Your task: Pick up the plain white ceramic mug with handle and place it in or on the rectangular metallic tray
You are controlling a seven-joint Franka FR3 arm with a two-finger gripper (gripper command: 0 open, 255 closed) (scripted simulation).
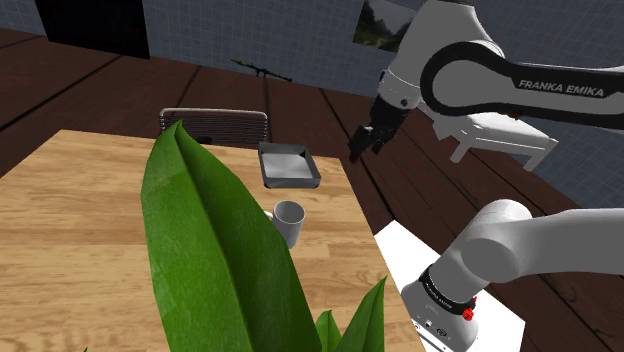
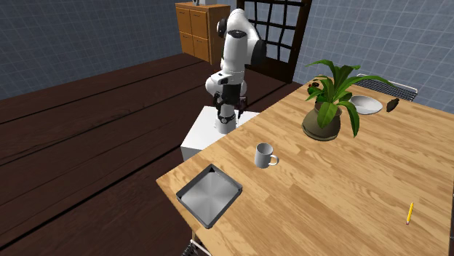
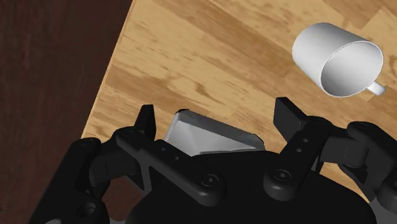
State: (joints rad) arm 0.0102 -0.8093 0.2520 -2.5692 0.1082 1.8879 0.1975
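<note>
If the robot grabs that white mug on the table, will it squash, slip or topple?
The mug looks rigid, so it probably won't squash. Its smooth, plain wall may be slippery to grip. It stands upright on a flat base on the wooden table, so a low push would likely slide it rather than tip it. If it did tip, the handle should stop a long roll.
</note>
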